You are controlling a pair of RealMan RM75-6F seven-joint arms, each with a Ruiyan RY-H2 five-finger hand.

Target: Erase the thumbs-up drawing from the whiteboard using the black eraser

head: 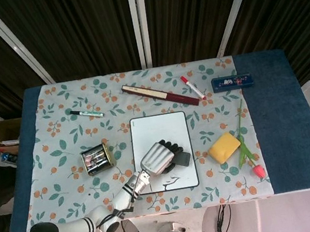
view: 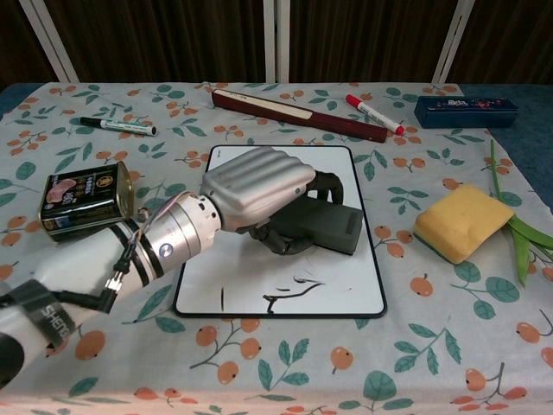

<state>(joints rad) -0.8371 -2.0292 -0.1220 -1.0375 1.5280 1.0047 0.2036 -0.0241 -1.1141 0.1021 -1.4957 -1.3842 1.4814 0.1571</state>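
The whiteboard point(view: 251, 285) point(head: 157, 128) lies flat in the middle of the flowered cloth. My left hand point(view: 259, 186) point(head: 156, 157) grips the black eraser point(view: 324, 226) point(head: 182, 159) and presses it on the board's middle right part. Dark strokes of the drawing point(view: 289, 292) point(head: 170, 180) show on the board near its front edge, just in front of the eraser. My right hand shows partly at the right edge of the head view.
A food tin point(view: 85, 199) stands left of the board. A yellow sponge point(view: 462, 222) and a flower stem point(view: 514, 229) lie to the right. Behind the board lie a folded fan point(view: 298, 115), a red marker point(view: 373, 114), a black marker point(view: 117, 126) and a blue case point(view: 465, 111).
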